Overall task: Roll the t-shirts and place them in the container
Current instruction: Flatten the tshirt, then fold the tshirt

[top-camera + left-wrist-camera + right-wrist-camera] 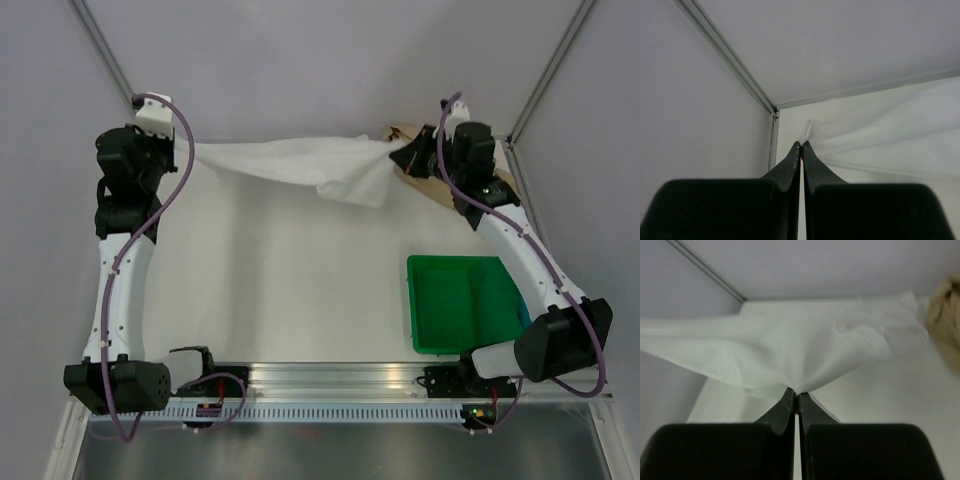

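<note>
A white t-shirt hangs stretched across the far side of the table between both arms. My left gripper is shut on its left corner; the left wrist view has the cloth pinched at the tips of that gripper. At the shirt's right end my right gripper is shut on it, and the white fabric spreads out from the closed tips of the same gripper. A tan t-shirt lies bunched at the back right, mostly hidden behind the right arm; its edge shows in the right wrist view.
A green plastic tray sits at the near right of the table, by the right arm's base. White enclosure walls with metal frame posts close in the back and sides.
</note>
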`<state>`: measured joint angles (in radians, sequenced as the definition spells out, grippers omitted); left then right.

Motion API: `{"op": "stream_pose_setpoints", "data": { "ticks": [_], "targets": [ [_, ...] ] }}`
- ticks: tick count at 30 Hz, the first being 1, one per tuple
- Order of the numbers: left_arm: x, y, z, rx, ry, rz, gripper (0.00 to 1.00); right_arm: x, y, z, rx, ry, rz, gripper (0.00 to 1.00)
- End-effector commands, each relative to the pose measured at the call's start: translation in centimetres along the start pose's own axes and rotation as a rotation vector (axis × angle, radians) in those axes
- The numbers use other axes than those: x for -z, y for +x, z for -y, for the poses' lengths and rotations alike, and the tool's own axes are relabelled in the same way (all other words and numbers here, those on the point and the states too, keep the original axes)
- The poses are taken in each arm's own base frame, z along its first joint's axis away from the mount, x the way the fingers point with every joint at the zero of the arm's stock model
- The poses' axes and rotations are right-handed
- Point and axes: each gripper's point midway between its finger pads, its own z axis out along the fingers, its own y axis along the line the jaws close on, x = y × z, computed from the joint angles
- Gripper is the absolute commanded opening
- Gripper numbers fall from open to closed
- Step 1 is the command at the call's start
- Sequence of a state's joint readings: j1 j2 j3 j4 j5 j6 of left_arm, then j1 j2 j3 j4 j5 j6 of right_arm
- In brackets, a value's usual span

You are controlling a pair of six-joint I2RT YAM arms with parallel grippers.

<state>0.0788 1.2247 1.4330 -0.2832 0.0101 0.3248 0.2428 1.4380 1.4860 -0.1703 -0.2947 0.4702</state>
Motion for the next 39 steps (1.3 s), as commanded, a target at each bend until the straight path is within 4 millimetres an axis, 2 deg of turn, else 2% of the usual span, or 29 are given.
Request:
{"op": "stream_pose_setpoints", "data": {
  "ticks": [1,2,3,4,5,6,7,8,9,12,14,15,18,22,25,29,32,34,35,39],
  "targets": [
    [1.7,2.8,2.5,-0.048,0.102,-0.008,0.02,1.4,8.4,2.7,-0.092,0.046,-0.128,0.00],
    [2.1,4.5,3.1,-0.049,0.120,-0.044,0.02,2.0,9.9,2.9,-0.097,0.046,-0.144,0.00],
    [2.3,8.3,4.6,-0.047,0.162,-0.121,0.02,2.5,14.4,4.5,-0.124,0.082,-0.227,0.00],
    [3.2,9.4,5.0,-0.052,0.172,-0.134,0.02,2.8,16.7,4.1,-0.132,0.073,-0.272,0.00],
    [3.7,11.3,5.6,-0.050,0.179,-0.171,0.02,3.6,20.4,5.1,-0.152,0.096,-0.342,0.00],
    [4.2,15.0,6.1,-0.048,0.175,-0.255,0.02,4.0,22.3,5.1,-0.166,0.099,-0.379,0.00],
    [4.7,16.4,6.1,-0.051,0.158,-0.289,0.02,4.5,24.4,4.7,-0.174,0.090,-0.427,0.00],
    [5.4,18.1,5.8,-0.046,0.136,-0.340,0.02,5.5,27.0,5.4,-0.197,0.114,-0.480,0.00],
    [6.3,20.7,5.3,-0.050,0.089,-0.420,0.02,6.1,28.1,5.8,-0.209,0.129,-0.499,0.00],
    [9.5,26.1,4.0,-0.060,0.010,-0.646,0.02,7.9,30.5,6.6,-0.249,0.162,-0.522,0.00],
    [11.0,28.0,3.1,-0.045,-0.017,-0.700,0.02,8.6,31.4,6.7,-0.250,0.168,-0.543,0.00],
    [11.8,29.8,3.6,-0.045,0.001,-0.738,0.02,8.8,31.6,6.7,-0.249,0.170,-0.551,0.00],
    [13.3,32.4,3.6,-0.065,0.002,-0.814,0.02,9.1,32.1,6.3,-0.245,0.163,-0.563,0.00],
    [14.5,33.6,4.1,-0.056,0.018,-0.856,0.02,9.5,32.7,5.6,-0.235,0.148,-0.587,0.00],
    [14.3,32.8,4.2,-0.048,0.027,-0.825,0.02,9.7,32.5,5.1,-0.228,0.134,-0.580,0.00],
    [11.8,30.3,5.5,-0.007,0.134,-0.713,0.02,8.3,31.1,4.9,-0.198,0.128,-0.546,0.00],
    [9.6,29.4,6.2,-0.001,0.180,-0.629,0.02,6.5,30.5,4.9,-0.192,0.128,-0.534,0.01],
    [8.6,30.1,6.1,0.015,0.166,-0.634,0.02,5.2,30.2,5.0,-0.210,0.114,-0.528,0.00],
    [7.8,29.7,5.7,0.025,0.145,-0.616,0.02,4.9,30.1,4.9,-0.224,0.110,-0.528,0.00],
    [5.7,29.9,4.8,0.026,0.098,-0.614,0.02,3.3,29.4,6.4,-0.250,0.138,-0.504,0.00]
  ]
}}
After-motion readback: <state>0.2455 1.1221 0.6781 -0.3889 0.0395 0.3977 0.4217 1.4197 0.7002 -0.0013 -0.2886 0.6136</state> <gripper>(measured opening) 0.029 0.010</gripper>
